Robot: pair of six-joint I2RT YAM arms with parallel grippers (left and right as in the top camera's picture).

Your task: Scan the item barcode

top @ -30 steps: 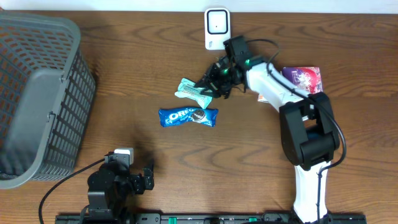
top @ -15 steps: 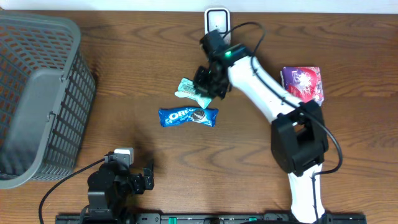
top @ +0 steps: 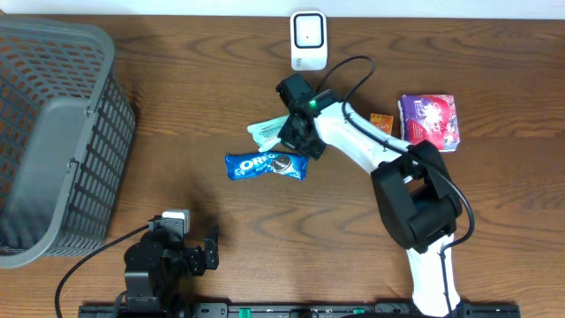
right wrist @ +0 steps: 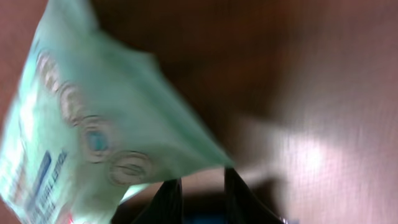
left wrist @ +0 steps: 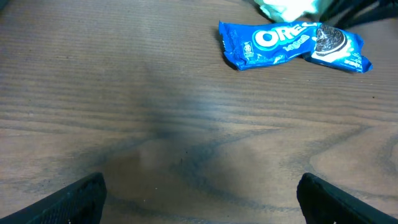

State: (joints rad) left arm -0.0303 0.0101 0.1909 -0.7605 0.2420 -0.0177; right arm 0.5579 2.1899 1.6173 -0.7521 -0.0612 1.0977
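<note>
From overhead, found the right pincer (top: 294, 134) part open at one end of a mint-green packet (top: 265, 131), just beyond the Oreo packet (top: 267, 165) and well apart from the scanner (top: 307, 40) at the far edge of the surface (top: 177, 106). Noted the left pincer (top: 199, 254) parked at the near edge, the basket (top: 53, 132) at the left, and a purple packet (top: 430, 119) beside a small orange item (top: 380, 120) at the right.

From the left wrist, saw that pincer spread wide over bare wood, holding nothing, with the Oreo packet ahead.

From the right wrist, made out two dark fingers (right wrist: 166, 199) drawn close together at the mint-green packet's edge, and took the blurred, tilted packet to be still on the wood.

Judged the pick-up and the scan not yet done: left to do, gripping the packet, carrying it to the scanner and turning its barcode toward the window. Found no barcode in any view.
</note>
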